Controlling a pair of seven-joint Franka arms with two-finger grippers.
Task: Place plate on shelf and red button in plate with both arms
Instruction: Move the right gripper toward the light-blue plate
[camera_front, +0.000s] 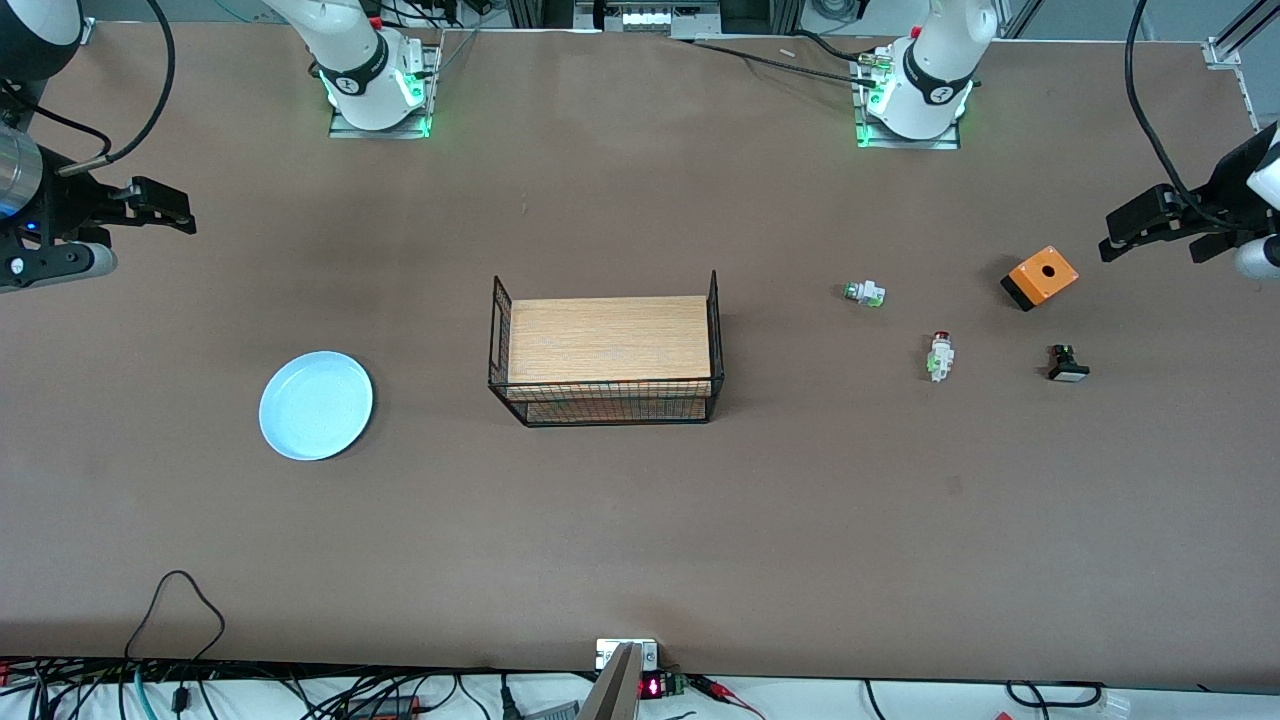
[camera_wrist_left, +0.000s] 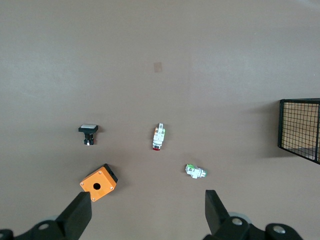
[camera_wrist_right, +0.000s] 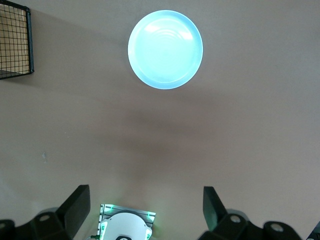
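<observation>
The pale blue plate (camera_front: 316, 405) (camera_wrist_right: 165, 50) lies flat on the table toward the right arm's end, with nothing on it. The red button (camera_front: 940, 356) (camera_wrist_left: 158, 137), white with a dark red cap and a green end, lies on its side toward the left arm's end. My left gripper (camera_front: 1150, 225) (camera_wrist_left: 145, 217) hangs open and empty over the left arm's end of the table, beside the orange box. My right gripper (camera_front: 160, 205) (camera_wrist_right: 145, 210) hangs open and empty over the right arm's end, apart from the plate.
A black wire basket (camera_front: 600, 403) with a wooden floor stands mid-table. Around the red button lie a white-and-green part (camera_front: 865, 294), an orange box with a hole (camera_front: 1040, 277) and a black button with a white cap (camera_front: 1068, 364).
</observation>
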